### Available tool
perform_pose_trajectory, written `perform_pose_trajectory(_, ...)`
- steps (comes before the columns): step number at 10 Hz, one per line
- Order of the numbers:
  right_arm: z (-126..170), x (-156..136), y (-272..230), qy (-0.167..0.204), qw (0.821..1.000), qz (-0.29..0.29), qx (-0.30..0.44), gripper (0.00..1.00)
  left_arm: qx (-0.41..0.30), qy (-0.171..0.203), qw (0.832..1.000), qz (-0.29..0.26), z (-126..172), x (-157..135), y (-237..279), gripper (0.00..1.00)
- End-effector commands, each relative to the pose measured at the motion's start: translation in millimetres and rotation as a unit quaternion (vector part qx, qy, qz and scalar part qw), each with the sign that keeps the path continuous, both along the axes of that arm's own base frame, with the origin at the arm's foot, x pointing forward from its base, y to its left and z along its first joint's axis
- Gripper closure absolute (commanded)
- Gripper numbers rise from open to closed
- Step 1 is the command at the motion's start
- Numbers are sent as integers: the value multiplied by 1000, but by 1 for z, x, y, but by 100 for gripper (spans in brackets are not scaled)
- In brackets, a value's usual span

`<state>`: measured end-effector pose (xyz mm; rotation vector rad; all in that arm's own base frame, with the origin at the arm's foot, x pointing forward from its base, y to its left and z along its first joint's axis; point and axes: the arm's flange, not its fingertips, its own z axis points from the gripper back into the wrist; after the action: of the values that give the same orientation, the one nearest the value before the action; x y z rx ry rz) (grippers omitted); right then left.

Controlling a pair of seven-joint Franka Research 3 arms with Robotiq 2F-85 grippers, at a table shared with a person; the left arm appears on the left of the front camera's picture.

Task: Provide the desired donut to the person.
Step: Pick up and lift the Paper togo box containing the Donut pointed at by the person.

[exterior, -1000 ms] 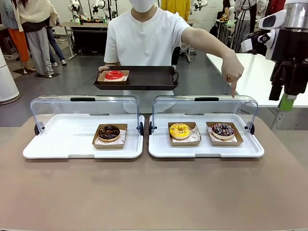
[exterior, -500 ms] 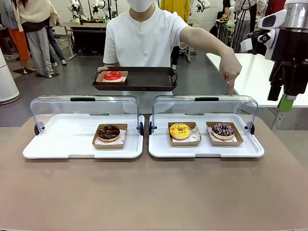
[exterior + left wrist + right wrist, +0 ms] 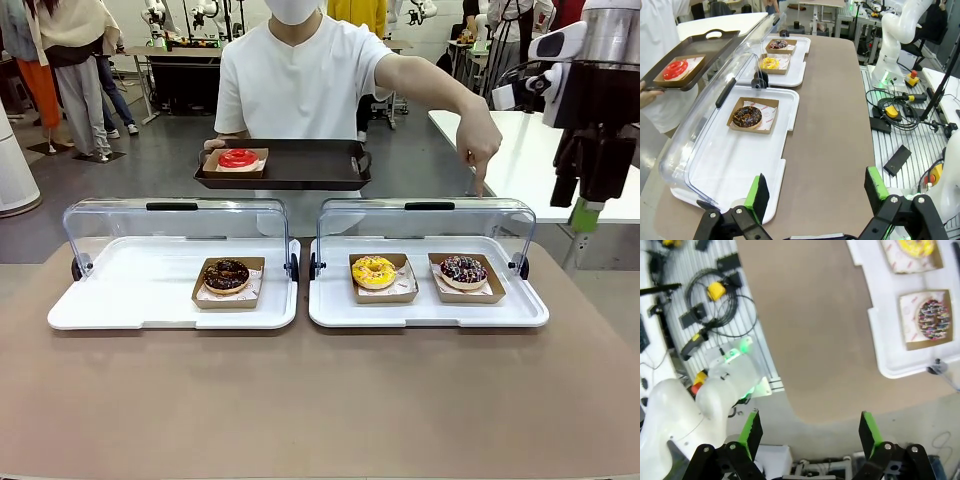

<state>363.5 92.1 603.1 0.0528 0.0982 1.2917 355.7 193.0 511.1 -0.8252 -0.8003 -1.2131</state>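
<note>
Left wrist view: left hand spread wide, empty; right hand likewise, touching nothing.

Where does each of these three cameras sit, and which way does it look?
Front: on the robot's side of the table, facing the person across it; right gripper hangs at picture right.
Left wrist: on the left arm, looking along the table over the white trays; left gripper open at bottom.
Right wrist: on the right arm, high, looking straight down at the table's corner; right gripper open at bottom.
Shared: the sprinkled donut, in all three.
</note>
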Motion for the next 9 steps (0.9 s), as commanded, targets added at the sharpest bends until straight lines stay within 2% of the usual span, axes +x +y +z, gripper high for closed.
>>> perform_pose_trajectory(1, -23, -18, 20, -63, 997, -18, -43, 0, -7, -5, 1000, 0, 1, -1, 1, 0)
perform_pose_trajectory(3, -41, -28, 31, -73, 996, -9, -50, 0, -7, -5, 1000, 0, 1, -1, 1, 0)
perform_pose_trajectory(5, -51, -34, 35, -67, 996, -3, -56, 0, -7, -5, 1000, 0, 1, -1, 1, 0)
perform_pose_trajectory(6, -51, -37, 35, -66, 996, -10, -53, 0, -7, -5, 1000, 0, 1, -1, 1, 0)
perform_pose_trajectory(7, -47, -39, 35, -48, 996, -45, -53, 0, -7, -5, 1000, 0, 1, -1, 1, 0)
perform_pose_trajectory(8, -49, -34, 39, -55, 997, 3, -47, 0, -7, -5, 1000, 0, 1, -1, 1, 0)
perform_pose_trajectory(9, -49, -34, 39, -55, 997, 3, -47, 0, -7, -5, 1000, 0, 1, -1, 1, 0)
